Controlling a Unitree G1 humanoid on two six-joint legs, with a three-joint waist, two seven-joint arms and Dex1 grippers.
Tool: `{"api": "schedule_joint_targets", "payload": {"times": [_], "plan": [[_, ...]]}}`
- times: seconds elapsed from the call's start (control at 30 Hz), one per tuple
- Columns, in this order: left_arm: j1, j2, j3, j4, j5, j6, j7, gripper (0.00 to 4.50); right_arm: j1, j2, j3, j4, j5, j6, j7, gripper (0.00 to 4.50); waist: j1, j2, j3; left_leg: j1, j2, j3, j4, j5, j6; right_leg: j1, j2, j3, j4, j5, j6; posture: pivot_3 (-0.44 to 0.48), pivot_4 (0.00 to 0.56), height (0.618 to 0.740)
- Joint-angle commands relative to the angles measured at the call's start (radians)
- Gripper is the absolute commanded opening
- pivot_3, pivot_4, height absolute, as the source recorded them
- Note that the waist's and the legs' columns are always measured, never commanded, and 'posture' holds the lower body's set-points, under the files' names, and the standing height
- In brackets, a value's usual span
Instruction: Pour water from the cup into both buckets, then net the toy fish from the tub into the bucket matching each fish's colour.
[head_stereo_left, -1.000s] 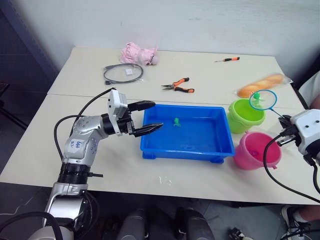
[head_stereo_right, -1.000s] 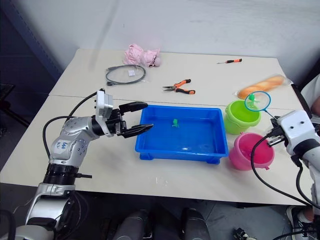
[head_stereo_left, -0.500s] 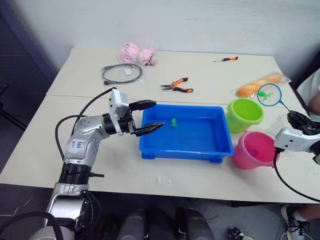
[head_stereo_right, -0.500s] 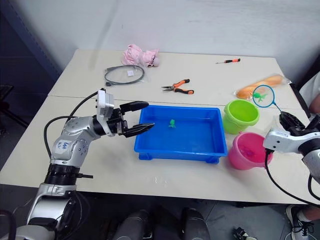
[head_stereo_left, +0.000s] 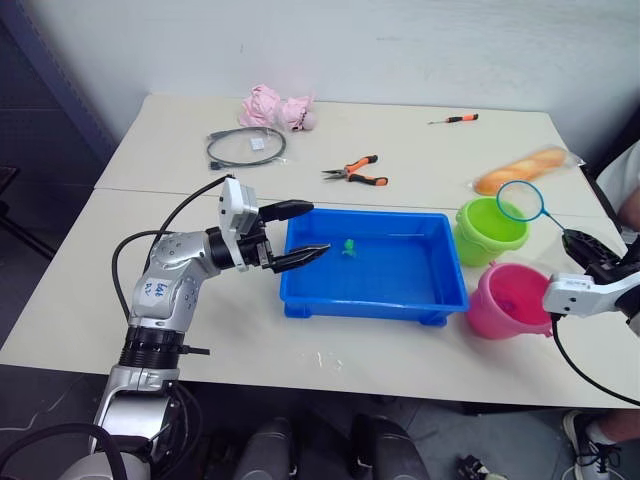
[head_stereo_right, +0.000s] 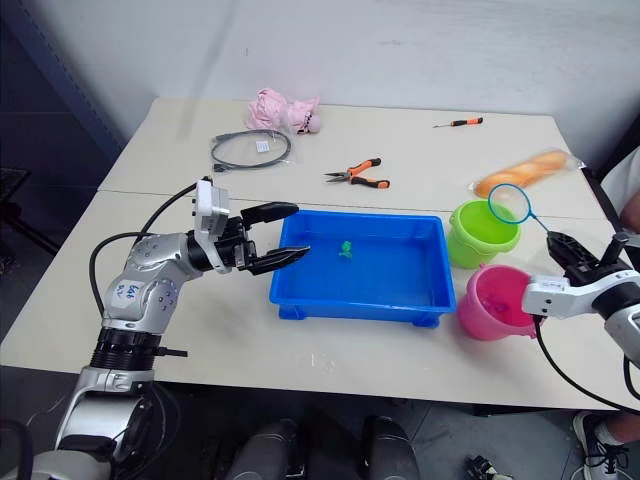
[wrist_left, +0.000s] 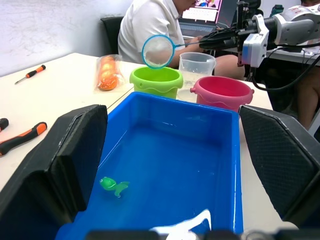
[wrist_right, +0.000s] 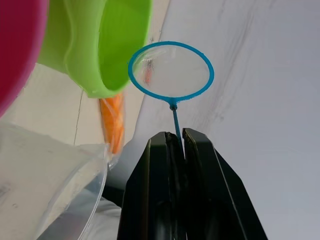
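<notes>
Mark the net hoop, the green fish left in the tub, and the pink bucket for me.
Light blue-rimmed net (head_stereo_left: 520, 200), left eye view, on its mesh.
Tiny green plastic fish (wrist_left: 113, 185), left wrist view, on its body.
Hot pink plastic bucket (head_stereo_left: 487, 310), left eye view, on its outer wall.

two buckets (head_stereo_left: 492, 229) (green, pink), one green fish (head_stereo_left: 350, 244); one tub (head_stereo_left: 375, 303), one net (head_stereo_left: 520, 201)

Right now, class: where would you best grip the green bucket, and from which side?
Grip the green bucket by its rolled rim, coming from above. It stands upright with its mouth open, and the tub and pink bucket crowd its sides. The net hangs over it, so clear that first.
</notes>
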Motion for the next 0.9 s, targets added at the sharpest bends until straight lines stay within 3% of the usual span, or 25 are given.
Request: {"api": "schedule_joint_targets", "payload": {"times": [0.03,0.13,0.27,0.4,0.6,0.9], "plan": [[0.008,0.015,0.014,-0.052,-0.011,-0.001,0.001,4.48,-0.016,0.039,-0.073,-0.096,0.287,-0.025,0.135,0.0,0.0,0.0,0.0,0.0,0.0,0.0,0.0,0.0,0.0,0.0,0.0,0.0,0.0,0.0,0.0,0.0,0.15,0.74],[0.022,0.045,0.033,-0.052,-0.008,0.001,-0.002,4.48,-0.021,0.096,-0.074,-0.27,0.695,0.12,0.381,0.0,-0.007,0.0,0.0,0.001,0.001,0.0,0.0,0.0,0.0,0.0,0.001,0.0,0.001,0.0,0.0,0.0,0.15,0.74],[0.036,0.066,0.044,-0.058,-0.012,0.002,0.003,4.48,0.001,0.113,-0.061,-0.469,1.03,0.382,0.58,0.0,-0.003,0.0,0.0,0.002,0.001,-0.001,0.0,0.0,0.0,0.002,0.0,0.0,0.001,0.0,0.0,0.0,0.15,0.74],[0.075,0.094,0.06,-0.08,-0.011,0.007,0.013,4.48,-0.039,0.09,0.016,-0.626,1.238,0.742,0.616,0.0,0.002,0.0,0.0,0.002,0.001,-0.002,0.0,-0.001,0.001,0.002,-0.002,-0.001,0.001,0.0,0.0,0.0,0.15,0.74],[0.114,0.141,0.069,-0.099,0.002,0.009,0.021,4.48,-0.134,0.023,0.084,-0.641,1.311,1.158,0.588,0.0,0.006,0.0,0.0,0.001,0.0,-0.004,0.0,-0.002,0.003,0.002,-0.004,-0.002,-0.002,0.0,-0.001,0.0,0.15,0.74],[0.154,0.182,0.08,-0.143,0.001,0.019,0.027,4.48,-0.413,0.127,0.394,-0.512,1.095,1.245,0.645,0.0,-0.001,0.0,0.0,-0.001,0.0,-0.003,0.0,-0.002,0.003,0.0,-0.004,-0.002,-0.004,0.001,-0.001,0.0,0.15,0.74]]}}
